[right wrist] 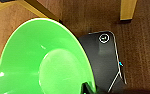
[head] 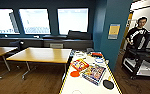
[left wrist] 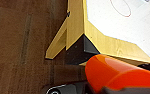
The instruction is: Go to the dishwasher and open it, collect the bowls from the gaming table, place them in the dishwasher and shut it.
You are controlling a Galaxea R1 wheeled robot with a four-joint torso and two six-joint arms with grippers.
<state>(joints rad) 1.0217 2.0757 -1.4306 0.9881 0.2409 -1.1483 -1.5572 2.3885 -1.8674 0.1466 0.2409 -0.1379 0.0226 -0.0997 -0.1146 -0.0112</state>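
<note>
Head view, left to right: two wooden tables [head: 42, 55] on a wood floor [head: 41, 80]; then the gaming table [head: 73, 86], white with a yellow edge, carrying two game boxes [head: 94, 72], an orange disc [head: 75, 73] that may be a bowl or a lid, and a black paddle [head: 108, 84]; at far right a person [head: 138, 32] stands behind a dark cart [head: 141, 62].

The left wrist view adds what the head view lacks: an orange bowl [left wrist: 121, 75] sits right at the left claw, seen close from its outside, with the gaming table's corner and yellow-wood leg just beyond it. Whether that claw is clamped on the bowl or open, I cannot tell; its fingers are not made out.

The right wrist view adds a green bowl [right wrist: 43, 60], hollow side to the camera, hard against the right claw; a dark part overlaps its rim. That claw's grip state likewise cannot be told. Beyond the bowl lie the robot's dark base [right wrist: 103, 57] and floor
</note>
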